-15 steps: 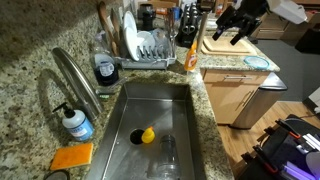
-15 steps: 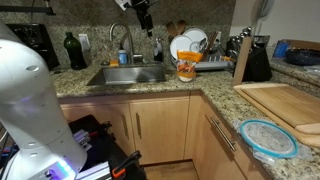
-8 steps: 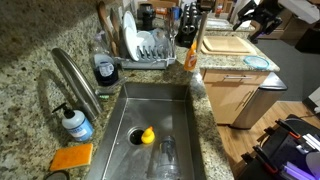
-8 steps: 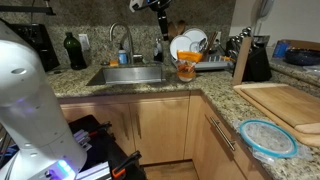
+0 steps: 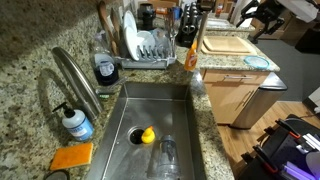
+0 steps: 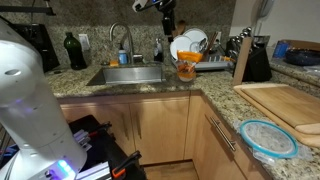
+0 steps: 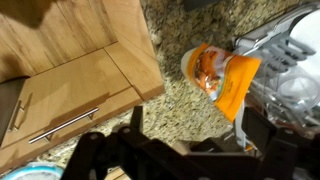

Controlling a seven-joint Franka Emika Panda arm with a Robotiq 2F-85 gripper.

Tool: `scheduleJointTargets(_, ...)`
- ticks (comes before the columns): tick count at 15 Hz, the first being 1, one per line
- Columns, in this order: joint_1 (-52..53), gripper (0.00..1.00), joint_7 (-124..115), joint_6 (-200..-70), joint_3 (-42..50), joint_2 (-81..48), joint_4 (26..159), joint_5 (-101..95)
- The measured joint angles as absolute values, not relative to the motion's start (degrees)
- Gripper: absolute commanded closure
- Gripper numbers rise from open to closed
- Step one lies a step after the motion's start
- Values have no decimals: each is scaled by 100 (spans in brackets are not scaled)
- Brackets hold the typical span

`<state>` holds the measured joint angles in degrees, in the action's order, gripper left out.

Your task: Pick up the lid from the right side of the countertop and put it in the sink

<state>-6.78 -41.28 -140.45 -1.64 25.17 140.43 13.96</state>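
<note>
Exterior views, both of them, show the lid (image 6: 268,138) lying flat on the granite counter (image 6: 215,95). It is a clear round thing with a blue rim, just beside the near end of the wooden cutting board (image 6: 285,100) and close to the counter's edge. From the other side it sits in front of the board (image 5: 230,44), well apart from the sink (image 5: 185,105). Down in the sink a small yellow object (image 5: 148,135) lies by the drain, with a clear glass (image 5: 167,155) near it. An orange bag (image 5: 190,55) stands on the counter between the sink and the board, next to the dish rack (image 5: 150,48). The end effector (image 6: 167,18) hangs high in the air above that bag and rack, nowhere near the lid and holding nothing. In the wrist view its dark fingers (image 7: 95,150) are blurred, but they look spread wide, with the bag (image 7: 222,75) and a cabinet drawer (image 7: 70,100) below them.
</note>
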Motion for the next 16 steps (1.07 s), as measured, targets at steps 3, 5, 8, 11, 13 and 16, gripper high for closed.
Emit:
scheduleJointTargets(3, -1149, 0, -4123, -14067, 456, 2221, 14078, 1397)
scheduleJointTargets(5, -1457, 0, -4119, -14070, 868, 2024, 14176, 1409)
scheduleJointTargets(8, -1759, 0, -4219, -14078, 1242, 1713, 14299, 1482)
scheduleJointTargets(11, -1772, 0, -4368, -14078, 1226, 1642, 14300, 1499)
scheduleJointTargets(13, -1773, 0, -4678, -14185, 1205, 1592, 14277, 1415)
scheduleJointTargets(16, -1833, 0, -5175, -14171, 1380, 1013, 14009, 1523)
